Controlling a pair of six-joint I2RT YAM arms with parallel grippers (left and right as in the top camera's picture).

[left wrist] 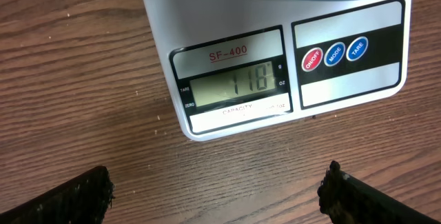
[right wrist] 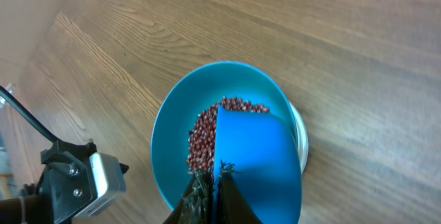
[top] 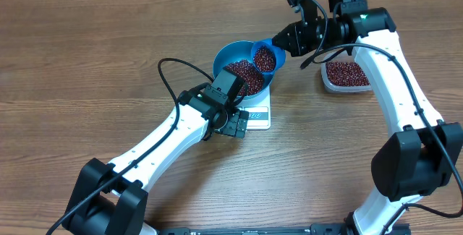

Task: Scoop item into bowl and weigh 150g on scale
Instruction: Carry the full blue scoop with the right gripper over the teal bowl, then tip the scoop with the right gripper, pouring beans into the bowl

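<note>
The blue bowl [top: 230, 56] stands on the white scale [top: 259, 113] and holds dark red beans [top: 246, 76]. My right gripper [top: 289, 41] is shut on the handle of a small blue scoop [top: 266, 58], which is full of beans and held over the bowl's right rim. In the right wrist view the scoop [right wrist: 258, 158] covers the right half of the bowl [right wrist: 172, 134], beside the beans [right wrist: 203, 141]. My left gripper [top: 237, 124] stands open just in front of the scale. Its camera looks at the scale's display [left wrist: 234, 83], which reads 118.
A clear plastic tub [top: 347, 74] with more beans sits to the right of the scale, under the right arm. The left arm's black cable [top: 168, 72] loops over the table left of the bowl. Bare wood lies between the left fingers [left wrist: 76, 200].
</note>
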